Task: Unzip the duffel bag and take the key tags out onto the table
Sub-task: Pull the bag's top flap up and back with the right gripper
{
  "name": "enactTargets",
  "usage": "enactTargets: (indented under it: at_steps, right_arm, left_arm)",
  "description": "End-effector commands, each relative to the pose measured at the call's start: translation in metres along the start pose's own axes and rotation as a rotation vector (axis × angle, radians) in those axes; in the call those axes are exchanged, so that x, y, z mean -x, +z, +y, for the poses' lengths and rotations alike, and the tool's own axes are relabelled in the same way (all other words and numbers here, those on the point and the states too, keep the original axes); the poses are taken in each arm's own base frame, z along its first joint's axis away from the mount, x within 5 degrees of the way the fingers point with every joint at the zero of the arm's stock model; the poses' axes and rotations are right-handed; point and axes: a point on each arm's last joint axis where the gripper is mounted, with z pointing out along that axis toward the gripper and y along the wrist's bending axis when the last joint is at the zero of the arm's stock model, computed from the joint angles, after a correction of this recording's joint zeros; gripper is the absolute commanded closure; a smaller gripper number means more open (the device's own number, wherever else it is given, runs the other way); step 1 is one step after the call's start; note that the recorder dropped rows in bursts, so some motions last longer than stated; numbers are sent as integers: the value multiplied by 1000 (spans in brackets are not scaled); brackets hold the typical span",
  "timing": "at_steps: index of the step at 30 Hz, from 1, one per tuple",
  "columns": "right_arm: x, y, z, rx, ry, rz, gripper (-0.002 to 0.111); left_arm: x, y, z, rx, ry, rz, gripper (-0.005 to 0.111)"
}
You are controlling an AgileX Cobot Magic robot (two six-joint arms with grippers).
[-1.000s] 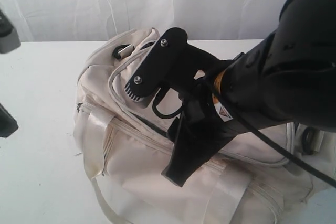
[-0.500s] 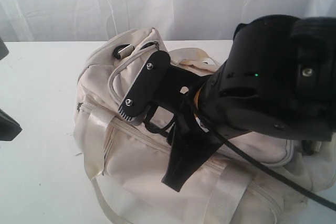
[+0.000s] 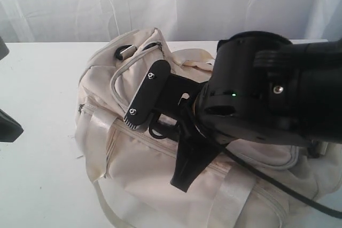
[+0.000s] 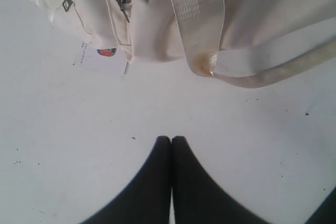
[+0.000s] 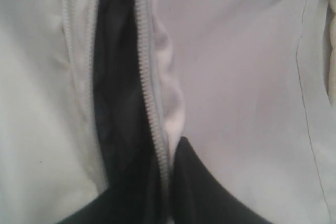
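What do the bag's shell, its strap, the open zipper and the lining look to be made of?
Duffel bag shell: matte cream woven cloth, perhaps canvas or nylon; it creases and sags softly.
Strap: ribbed webbing with a sheen, probably synthetic.
Zipper: fine, even grey teeth, seemingly a plastic coil.
Lining: dark grey and smooth; too blurred to say more.

Thin white fabric curtain [image 3: 80, 4] behind a broad, flat white table [image 3: 37, 78], in soft, bright light.
The curtain hangs in loose vertical folds across the whole back of the scene, light glowing through the cloth. The table's far edge meets it in a straight line. The tabletop is matte and evenly lit, with only faint shadows, and close up it carries a few tiny dark specks [image 4: 306, 113].
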Motion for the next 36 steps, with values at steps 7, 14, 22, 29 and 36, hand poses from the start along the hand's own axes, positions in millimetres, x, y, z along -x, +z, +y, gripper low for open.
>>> enactTargets:
  at_steps: [7, 14, 22, 29, 36]
  right_arm:
    - [10, -13, -66, -309, 35, -94, 108]
    - [11, 14, -151, -419, 112, -192, 108]
    - [2, 77, -220, -482, 136, -140, 108]
    - [-16, 120, -267, -519, 181, -141, 108]
    - [-39, 148, -280, -505, 181, -128, 102]
  left_arm:
    - [-1, -1, -3, -24, -14, -10, 107]
    - [0, -1, -4, -33, -17, -16, 107]
    - [0, -1, -4, -35, -17, -24, 107]
    - [2, -1, -6, -52, -29, -35, 107]
    - [4, -1, -11, -111, 16, -69, 107]
